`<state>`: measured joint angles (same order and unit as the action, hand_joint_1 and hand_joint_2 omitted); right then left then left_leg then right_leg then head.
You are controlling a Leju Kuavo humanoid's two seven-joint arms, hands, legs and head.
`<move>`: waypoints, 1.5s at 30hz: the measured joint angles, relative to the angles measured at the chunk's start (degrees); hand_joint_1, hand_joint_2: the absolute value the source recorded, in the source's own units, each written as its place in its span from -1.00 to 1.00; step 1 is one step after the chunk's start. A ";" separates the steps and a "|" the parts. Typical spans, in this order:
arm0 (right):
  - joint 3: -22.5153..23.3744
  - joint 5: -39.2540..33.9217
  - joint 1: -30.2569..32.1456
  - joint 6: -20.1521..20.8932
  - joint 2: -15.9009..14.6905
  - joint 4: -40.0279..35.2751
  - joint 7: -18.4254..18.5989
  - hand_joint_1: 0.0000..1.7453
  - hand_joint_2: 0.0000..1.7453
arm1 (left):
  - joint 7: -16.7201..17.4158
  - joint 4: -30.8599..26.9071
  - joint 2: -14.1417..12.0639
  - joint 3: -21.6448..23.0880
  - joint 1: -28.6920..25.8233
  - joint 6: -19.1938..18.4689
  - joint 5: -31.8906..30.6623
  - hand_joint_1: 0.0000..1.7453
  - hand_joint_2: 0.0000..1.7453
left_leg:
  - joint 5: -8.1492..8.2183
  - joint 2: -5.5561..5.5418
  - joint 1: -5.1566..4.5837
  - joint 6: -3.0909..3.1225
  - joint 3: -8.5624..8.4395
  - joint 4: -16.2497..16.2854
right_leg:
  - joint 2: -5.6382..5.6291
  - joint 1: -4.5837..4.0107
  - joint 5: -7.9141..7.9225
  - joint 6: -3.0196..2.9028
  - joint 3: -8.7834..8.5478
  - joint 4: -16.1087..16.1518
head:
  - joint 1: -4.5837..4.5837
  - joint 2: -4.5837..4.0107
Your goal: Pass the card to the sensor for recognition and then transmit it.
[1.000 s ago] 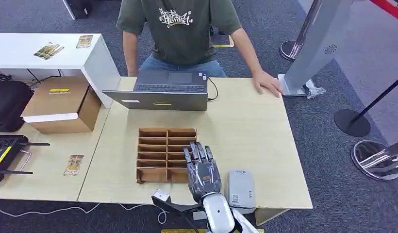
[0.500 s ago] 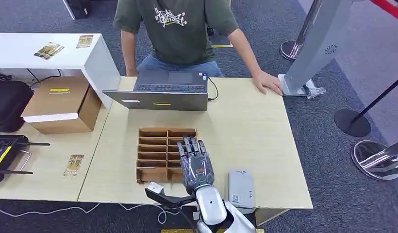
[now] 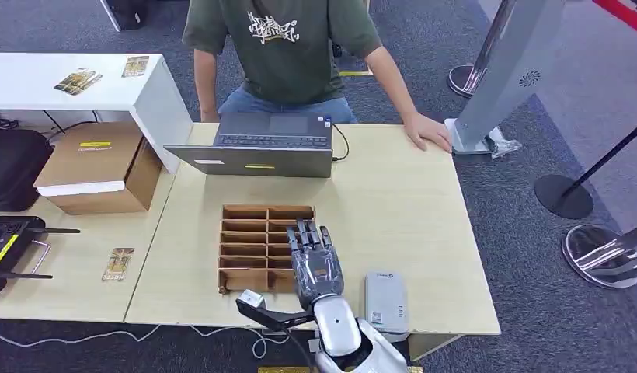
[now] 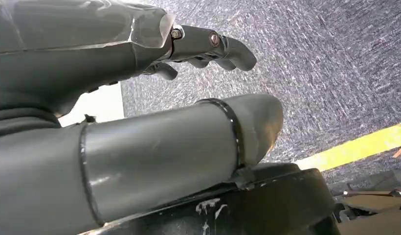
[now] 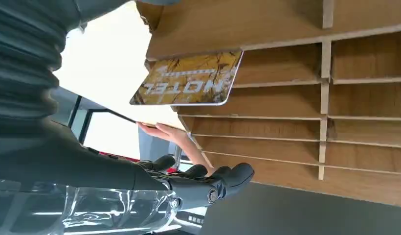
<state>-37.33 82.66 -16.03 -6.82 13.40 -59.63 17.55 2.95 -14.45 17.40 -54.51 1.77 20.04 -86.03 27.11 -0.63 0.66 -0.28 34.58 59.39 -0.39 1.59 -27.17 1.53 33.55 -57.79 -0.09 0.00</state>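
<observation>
A yellow card (image 5: 189,81) printed HOTEL stands in a slot of the wooden slotted box (image 3: 245,227), sticking out above its dividers (image 5: 286,103). My right hand (image 3: 315,260) hovers over the box's near right slots, fingers (image 5: 211,188) stretched out and apart, touching nothing; the card lies beside it, not in its grasp. The grey sensor (image 3: 385,301) lies flat on the table just right of that hand. My left hand (image 4: 140,98) hangs over the carpet and holds nothing, its fingers (image 4: 213,46) spread away from the thumb.
An open laptop (image 3: 257,144) sits at the table's far side with a person (image 3: 288,47) behind it, one hand (image 3: 428,130) on the table. More cards lie on the left table (image 3: 118,264) and the white shelf (image 3: 78,80). A cardboard box (image 3: 98,167) stands at left.
My right hand has shifted a little left and farther over the box's slots. The person has straightened slightly.
</observation>
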 joint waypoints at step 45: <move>0.13 -2.43 2.25 4.37 -1.73 -6.03 2.30 -1.00 1.00 | -1.20 0.02 -0.24 -0.11 -0.01 1.11 2.16 -1.00 -1.00 | 0.00 0.00 0.00 0.00 0.01 0.00 | 0.00 0.00 0.00 0.00 0.00 0.00 | 0.00 0.00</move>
<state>-37.20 80.24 -13.78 -2.45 11.67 -65.66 19.85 1.75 -14.43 17.16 -54.62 1.77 21.16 -83.87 27.11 -0.63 0.65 -0.28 34.58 59.39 -0.39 1.59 -27.17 1.53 33.55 -57.79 -0.09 0.00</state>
